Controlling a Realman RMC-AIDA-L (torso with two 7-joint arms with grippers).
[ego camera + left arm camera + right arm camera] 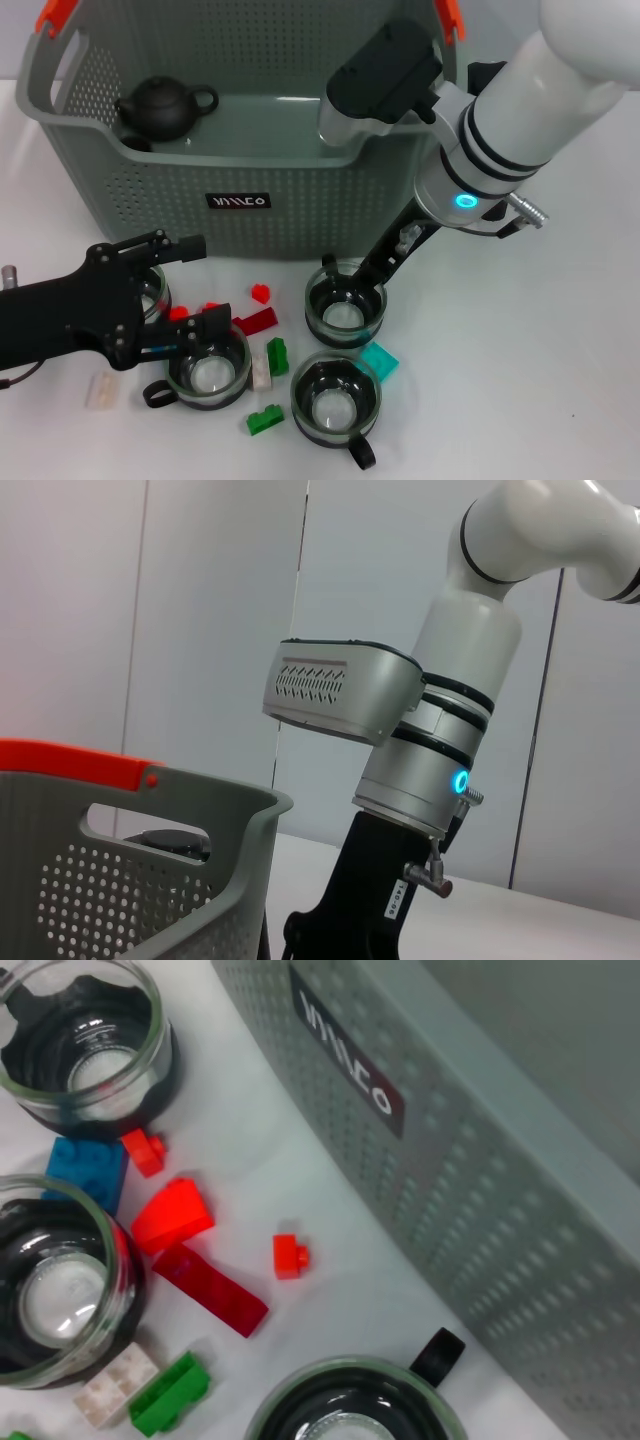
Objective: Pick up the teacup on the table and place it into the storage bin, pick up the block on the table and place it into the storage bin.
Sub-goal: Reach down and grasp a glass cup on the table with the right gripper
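Beside storage bin [150,200], right pincer [345,275] lowered onto teacup [345,310], left pincer [190,290] spread

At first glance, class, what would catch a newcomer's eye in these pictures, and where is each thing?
The big grey bin fills the back of the table, with a black teapot inside at its left end. The white right arm reaches down over the bin's front, its gripper at a glass teacup. In front lie more teacups and scattered blocks, with the black left gripper low on the left over them.
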